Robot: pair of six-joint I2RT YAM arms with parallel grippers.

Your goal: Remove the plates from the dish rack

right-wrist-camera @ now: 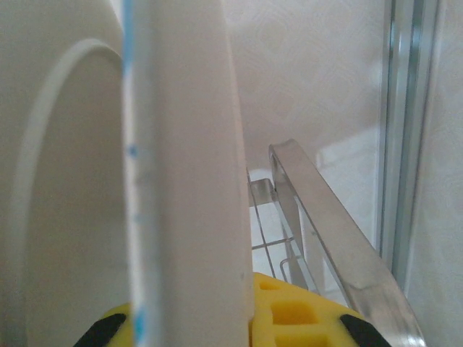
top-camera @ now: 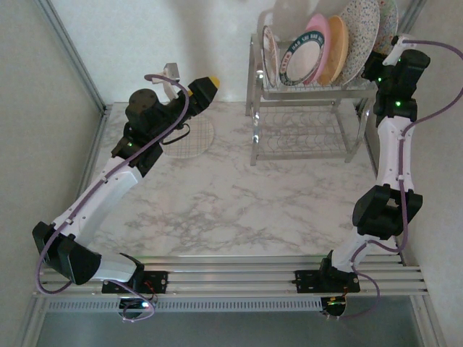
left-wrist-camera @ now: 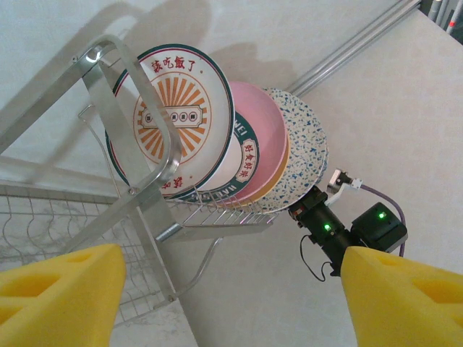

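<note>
The chrome dish rack (top-camera: pixel 304 123) stands at the back right of the marble table. Several plates stand on edge in its upper basket: a dark-green-rimmed one (top-camera: pixel 269 54) with an orange centre (left-wrist-camera: pixel 177 108), a teal-rimmed one (top-camera: pixel 302 61), a pink one (top-camera: pixel 319 40), a tan-orange one (top-camera: pixel 337 49) and a speckled one (top-camera: pixel 359 40). My right gripper (top-camera: pixel 381 59) is at the right end of the row. Its yellow pads (right-wrist-camera: pixel 304 311) are shut on a speckled plate's rim (right-wrist-camera: pixel 188 144). My left gripper (top-camera: pixel 205 87) hangs open and holds nothing, its fingers (left-wrist-camera: pixel 61 296) wide apart and facing the rack.
One patterned mat (top-camera: pixel 192 141) lies flat on the table (top-camera: pixel 239 202) under my left arm. Metal frame posts run along the left wall (top-camera: pixel 72 54) and the back right corner (right-wrist-camera: pixel 401 130). The rack's lower tier (top-camera: pixel 300 137) holds nothing I can see.
</note>
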